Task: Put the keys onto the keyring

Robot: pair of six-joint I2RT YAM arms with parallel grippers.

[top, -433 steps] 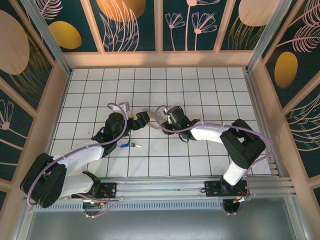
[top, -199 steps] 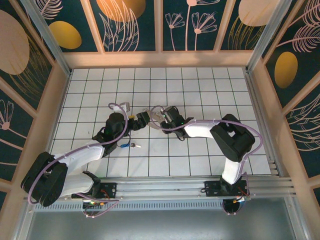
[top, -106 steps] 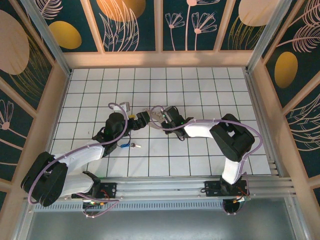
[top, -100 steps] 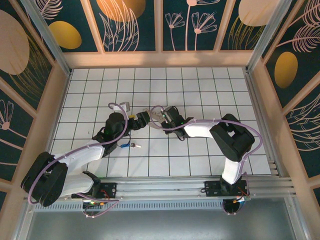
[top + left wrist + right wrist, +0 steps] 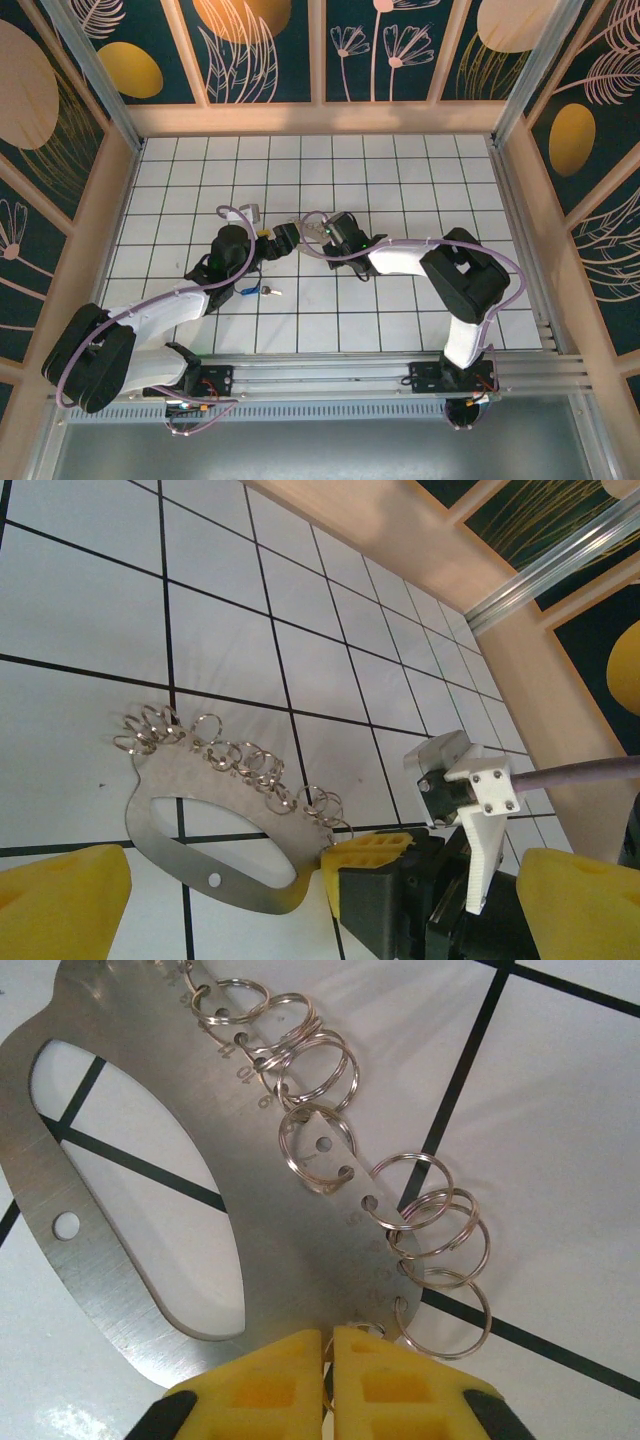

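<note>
Right tool (image 5: 327, 1345) has just clenched on the end edge of the ring-studded keyring plate (image 5: 170, 1060), anchoring it; left tool (image 5: 320, 900) gapes released, key (image 5: 258, 291) lying unthreaded on the counter (image 5: 400, 180) beside the left arm.

The metal plate (image 5: 290, 1250) has a brushed, dull-silver finish, and the thin wire rings (image 5: 318, 1150) along its edge shine brighter. Under the plate the counter (image 5: 560, 1160) is smooth, glossy white. The yellow pads (image 5: 270, 1380) at its rim look like matt plastic.
</note>
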